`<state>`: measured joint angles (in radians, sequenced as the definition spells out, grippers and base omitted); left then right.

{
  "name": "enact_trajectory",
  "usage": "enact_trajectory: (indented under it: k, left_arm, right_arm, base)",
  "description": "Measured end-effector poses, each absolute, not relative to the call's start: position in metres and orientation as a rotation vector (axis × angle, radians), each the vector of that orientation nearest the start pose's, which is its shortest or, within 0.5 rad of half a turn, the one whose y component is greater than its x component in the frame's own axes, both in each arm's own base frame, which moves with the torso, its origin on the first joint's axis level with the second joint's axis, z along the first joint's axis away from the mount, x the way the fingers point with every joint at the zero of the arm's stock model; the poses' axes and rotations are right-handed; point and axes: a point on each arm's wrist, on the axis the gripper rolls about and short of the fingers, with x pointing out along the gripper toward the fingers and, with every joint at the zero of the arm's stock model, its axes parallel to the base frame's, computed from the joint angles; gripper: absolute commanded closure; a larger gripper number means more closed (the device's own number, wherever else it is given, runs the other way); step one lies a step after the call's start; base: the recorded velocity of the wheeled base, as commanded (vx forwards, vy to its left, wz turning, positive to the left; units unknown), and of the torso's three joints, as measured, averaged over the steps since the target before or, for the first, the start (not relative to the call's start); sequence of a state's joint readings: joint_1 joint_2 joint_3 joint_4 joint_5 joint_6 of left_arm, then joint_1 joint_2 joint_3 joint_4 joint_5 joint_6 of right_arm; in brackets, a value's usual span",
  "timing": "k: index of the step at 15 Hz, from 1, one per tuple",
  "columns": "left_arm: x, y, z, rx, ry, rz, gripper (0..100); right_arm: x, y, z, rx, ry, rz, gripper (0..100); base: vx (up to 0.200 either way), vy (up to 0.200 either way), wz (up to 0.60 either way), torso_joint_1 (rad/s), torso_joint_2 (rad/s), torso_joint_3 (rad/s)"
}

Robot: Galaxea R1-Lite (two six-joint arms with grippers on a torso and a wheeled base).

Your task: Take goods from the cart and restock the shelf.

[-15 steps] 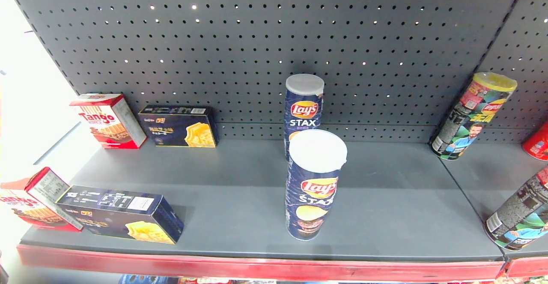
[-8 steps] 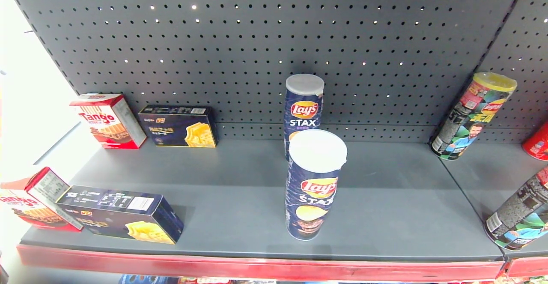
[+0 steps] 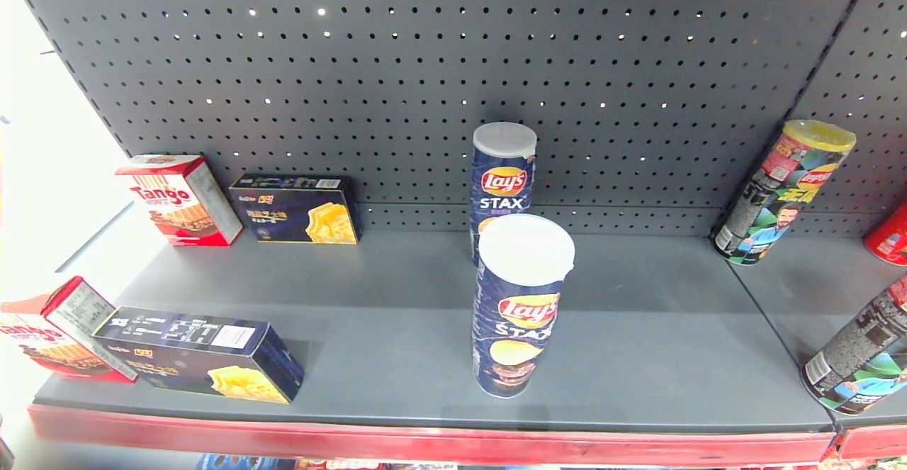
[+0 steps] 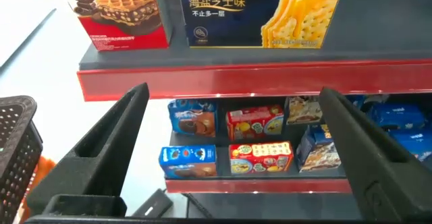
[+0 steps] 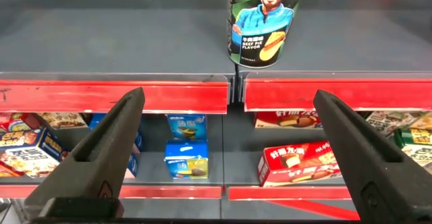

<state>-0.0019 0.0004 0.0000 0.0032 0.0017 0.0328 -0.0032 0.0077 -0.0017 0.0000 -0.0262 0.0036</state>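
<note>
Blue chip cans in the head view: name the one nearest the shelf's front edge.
The white-lidded can, close to the red edge; the grey-lidded can stands behind it.

Grey pegboard wall (image 3: pixel 425 66) — bright glare (image 3: pixel 49 172) at left.

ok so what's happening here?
Shelf restocking, with nothing in hand right now. The left claw and right claw are both open and empty, facing the red front edge of the shelf. Mid-shelf, the front chip can stands upright directly ahead of the back chip can. Boxes sit at the left end, and a green can stands to the right.
</note>
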Motion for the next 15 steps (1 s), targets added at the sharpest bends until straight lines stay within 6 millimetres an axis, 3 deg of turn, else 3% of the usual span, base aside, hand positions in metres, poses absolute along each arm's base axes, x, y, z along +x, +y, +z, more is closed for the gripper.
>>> enact_trajectory:
  k: [6,8,15]
  left_arm:
    - [-0.0228,-0.0007,0.0752,0.056,0.003,-0.039,0]
    - [-0.0228,-0.0008,0.0752,0.063,0.002,-0.042,0]
    - [-0.0228,-0.0008,0.0752,0.047,0.002,-0.040,0]
  right_arm:
    - [-0.0224,-0.0005,0.0761,0.000,0.006,-0.028,0]
    - [-0.0224,-0.0005,0.0761,0.000,0.006,-0.028,0]
    - [-0.0224,-0.0005,0.0761,0.001,0.006,-0.027,0]
  base:
    - [0.000,0.000,0.00,0.000,0.00,0.000]
    - [-0.200,0.000,0.00,0.002,0.00,0.002]
    - [0.000,0.000,-0.09,0.001,0.00,0.000]
